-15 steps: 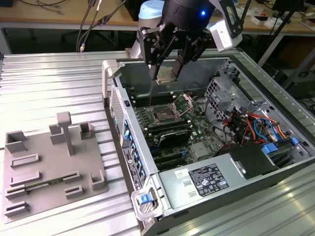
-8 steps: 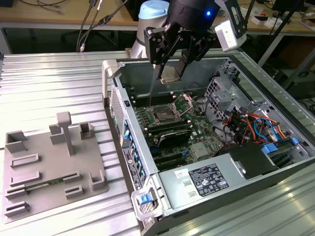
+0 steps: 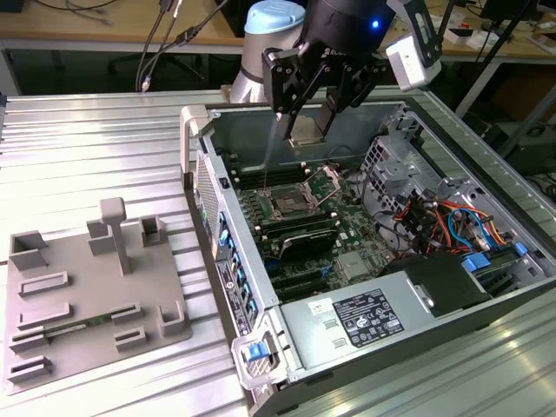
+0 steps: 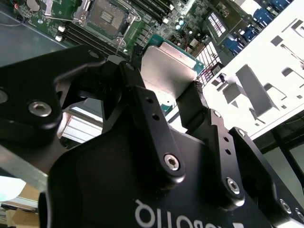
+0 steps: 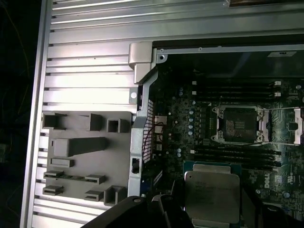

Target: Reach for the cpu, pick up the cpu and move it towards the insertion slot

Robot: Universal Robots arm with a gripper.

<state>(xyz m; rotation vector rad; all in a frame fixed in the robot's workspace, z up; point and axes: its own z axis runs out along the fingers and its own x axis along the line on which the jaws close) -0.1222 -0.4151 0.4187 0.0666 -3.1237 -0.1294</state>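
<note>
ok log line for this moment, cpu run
gripper: shut on cpu | cpu: lifted, above open case | insertion slot: empty, cpu not yet seated

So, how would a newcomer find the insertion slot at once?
Look inside the open computer case, at the green motherboard on its floor. The insertion slot lies below the gripper that holds the cpu. It is square with a shiny metal frame, unlike the long black memory slots beside it.

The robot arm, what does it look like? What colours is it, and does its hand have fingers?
The arm is silver-grey with a pale blue cap on its joint, and a small blue light glows near its wrist. The gripper is black, built from flat metal links joined by round silver bolts, with white lettering on its body. It has two black fingers. A grey-and-white camera box rides beside the wrist.
</note>
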